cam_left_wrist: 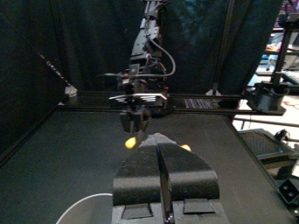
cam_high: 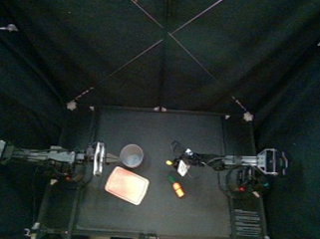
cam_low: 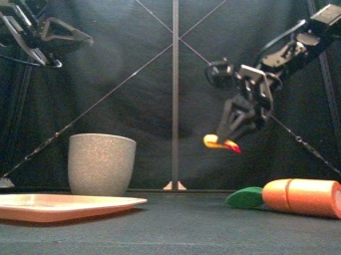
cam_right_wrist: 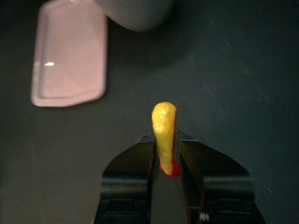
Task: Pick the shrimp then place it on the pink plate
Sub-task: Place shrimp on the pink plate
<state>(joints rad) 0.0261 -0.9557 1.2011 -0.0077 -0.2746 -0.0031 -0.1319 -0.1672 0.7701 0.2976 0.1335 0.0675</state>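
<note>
The shrimp (cam_low: 222, 142), a yellow toy with a red tail, hangs in the air with my right gripper (cam_low: 229, 134) shut on it. In the right wrist view the shrimp (cam_right_wrist: 163, 131) sticks out from between the jaws of the right gripper (cam_right_wrist: 166, 150), above bare table. The pink plate (cam_high: 128, 185) lies flat left of centre, and the shrimp (cam_high: 170, 168) is to its right and a little behind it. The plate (cam_right_wrist: 70, 66) is off to one side of the toy. My left gripper (cam_left_wrist: 163, 150) is shut on nothing and rests at the left of the table.
A tall grey speckled cup (cam_high: 132, 153) stands just behind the plate. An orange carrot toy with a green end (cam_low: 296, 196) lies on the table right of the plate, below the right gripper. The cup (cam_low: 102, 164) is taller than the plate (cam_low: 67, 205).
</note>
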